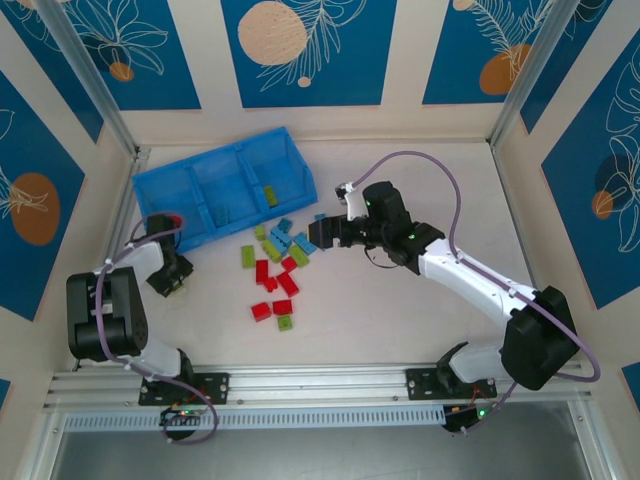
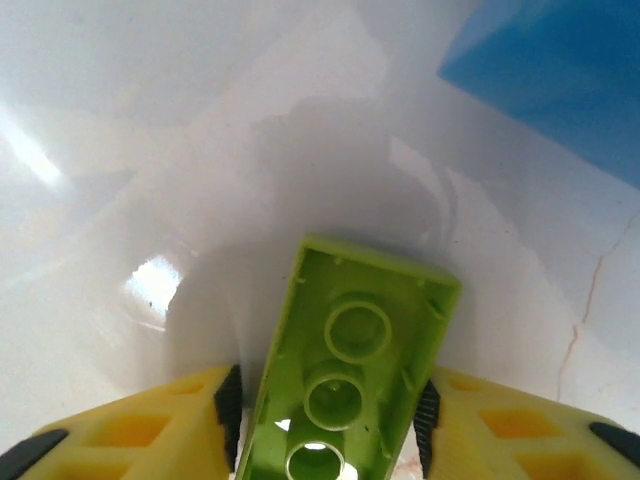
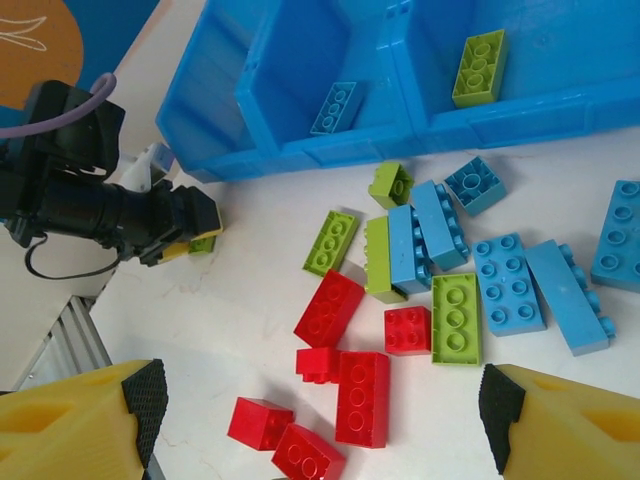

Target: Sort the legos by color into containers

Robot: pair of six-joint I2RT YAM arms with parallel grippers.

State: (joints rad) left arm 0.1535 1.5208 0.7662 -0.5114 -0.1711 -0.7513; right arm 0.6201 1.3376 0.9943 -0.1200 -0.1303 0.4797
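Observation:
My left gripper (image 2: 328, 415) is shut on a yellow-green brick (image 2: 355, 360), hollow underside toward the camera, low over the white table. It sits left of the pile (image 1: 172, 280), near the blue bin (image 1: 170, 195). The bin's middle compartment holds a light blue brick (image 3: 333, 107) and its right one a yellow-green brick (image 3: 479, 68). The loose legos lie below the bin: red ones (image 3: 362, 397), light blue ones (image 3: 508, 283) and yellow-green ones (image 3: 456, 318). My right gripper (image 1: 318, 237) hangs open (image 3: 320, 405) above the light blue bricks, holding nothing.
The bin's near corner (image 2: 560, 90) shows just beyond the held brick. A metal rail (image 1: 320, 385) runs along the near table edge. Bare white table (image 1: 400, 320) lies right of the pile, under my right arm.

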